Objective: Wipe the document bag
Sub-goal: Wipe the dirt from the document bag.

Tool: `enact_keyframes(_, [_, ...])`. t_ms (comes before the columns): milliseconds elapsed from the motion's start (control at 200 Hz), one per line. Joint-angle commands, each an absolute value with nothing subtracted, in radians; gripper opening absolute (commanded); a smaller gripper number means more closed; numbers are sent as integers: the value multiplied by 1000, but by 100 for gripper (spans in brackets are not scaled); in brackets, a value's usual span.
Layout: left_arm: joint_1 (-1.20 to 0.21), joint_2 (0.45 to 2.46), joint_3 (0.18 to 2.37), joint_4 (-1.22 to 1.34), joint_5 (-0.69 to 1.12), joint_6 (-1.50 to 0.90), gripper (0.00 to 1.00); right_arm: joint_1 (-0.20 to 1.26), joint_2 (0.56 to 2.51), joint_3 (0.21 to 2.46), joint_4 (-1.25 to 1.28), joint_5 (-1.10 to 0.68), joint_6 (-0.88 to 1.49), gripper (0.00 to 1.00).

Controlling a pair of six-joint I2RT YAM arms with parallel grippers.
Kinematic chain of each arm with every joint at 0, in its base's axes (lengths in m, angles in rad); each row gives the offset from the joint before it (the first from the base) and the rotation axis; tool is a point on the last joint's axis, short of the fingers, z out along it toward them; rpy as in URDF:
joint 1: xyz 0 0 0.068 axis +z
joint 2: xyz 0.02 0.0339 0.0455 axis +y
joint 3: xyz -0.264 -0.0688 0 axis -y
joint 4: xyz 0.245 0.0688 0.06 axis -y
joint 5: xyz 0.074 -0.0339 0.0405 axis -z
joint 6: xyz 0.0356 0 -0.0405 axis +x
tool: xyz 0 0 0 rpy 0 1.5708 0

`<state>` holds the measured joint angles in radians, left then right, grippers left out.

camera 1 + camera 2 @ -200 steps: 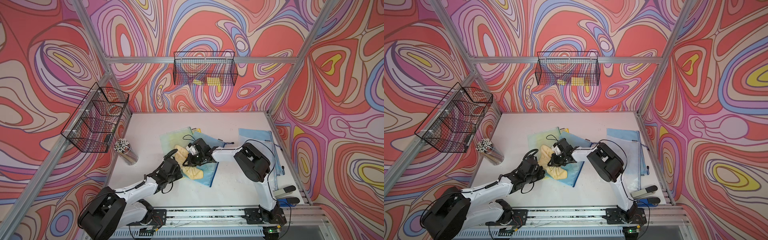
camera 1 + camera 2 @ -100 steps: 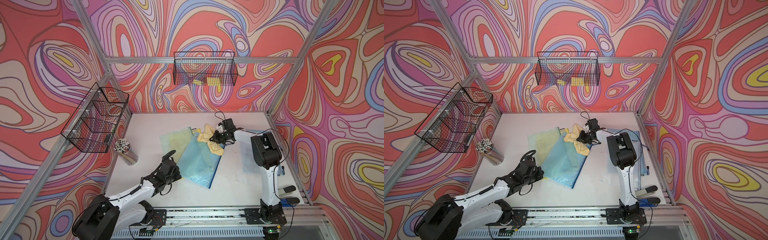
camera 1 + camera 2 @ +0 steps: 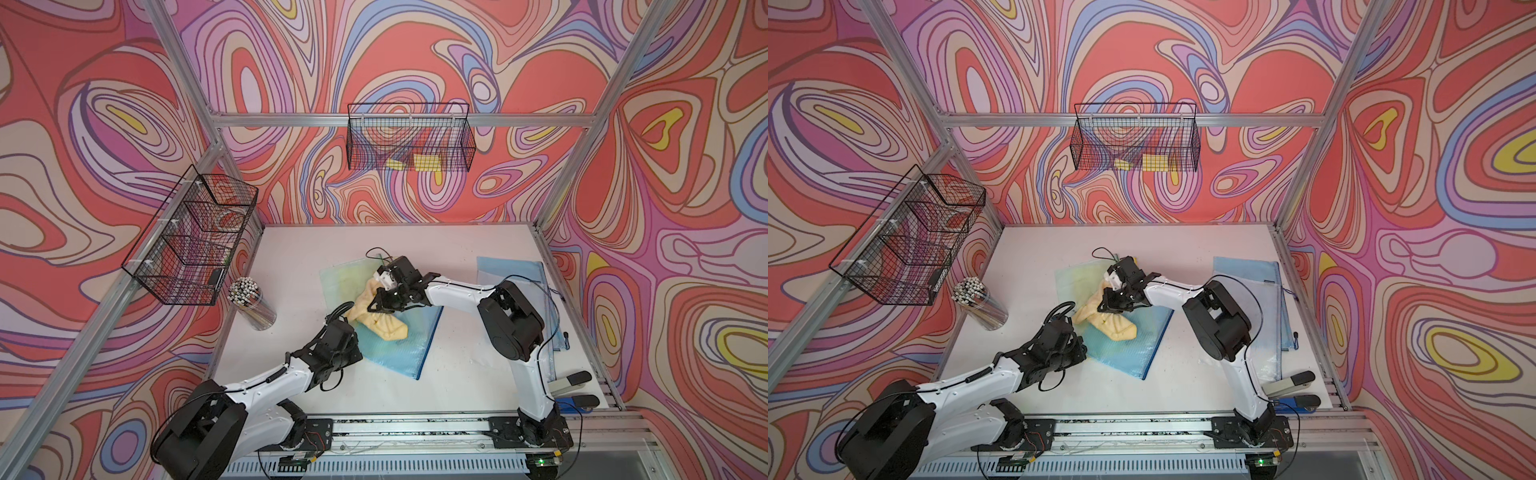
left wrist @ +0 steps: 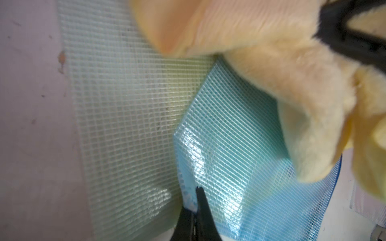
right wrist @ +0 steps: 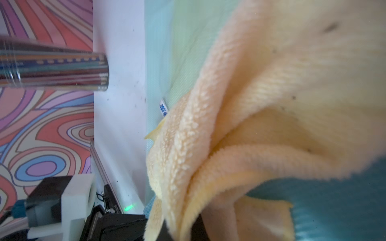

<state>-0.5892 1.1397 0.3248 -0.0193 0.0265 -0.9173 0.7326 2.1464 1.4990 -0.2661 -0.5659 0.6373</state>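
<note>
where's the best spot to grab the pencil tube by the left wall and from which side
Probably grip the pencil tube around its clear lower wall, bringing the tool in level from the side facing the middle of the table. It stands upright and round, pencils crowd its top, and the wire basket hangs over its wall side.

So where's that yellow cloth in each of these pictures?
In a top view: yellow cloth mid-table, lying on the blue bag.
In a top view: yellow cloth in the same spot, on the blue bag.
Left wrist: yellow cloth large and blurred, over the blue bag.
Right wrist: yellow cloth fills most of the picture.
Shared landmark: the blue bag, in all four.
</note>
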Motion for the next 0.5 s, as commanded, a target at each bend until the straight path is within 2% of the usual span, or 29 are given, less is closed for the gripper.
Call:
enact_keyframes(0, [-588, 1140, 343, -47, 28, -913, 0, 694, 2221, 1500, -262, -562, 668, 0])
enact_keyframes(140, [-589, 1114, 342, -71, 17, -908, 0, 645, 2276, 1542, -301, -534, 657, 0])
enact_keyframes(325, [-588, 1087, 329, -84, 11, -907, 0, 507, 2311, 1572, -281, -544, 664, 0])
enact_keyframes(496, [-588, 1088, 316, -69, 13, -910, 0, 391, 2419, 1749, -378, -505, 629, 0])
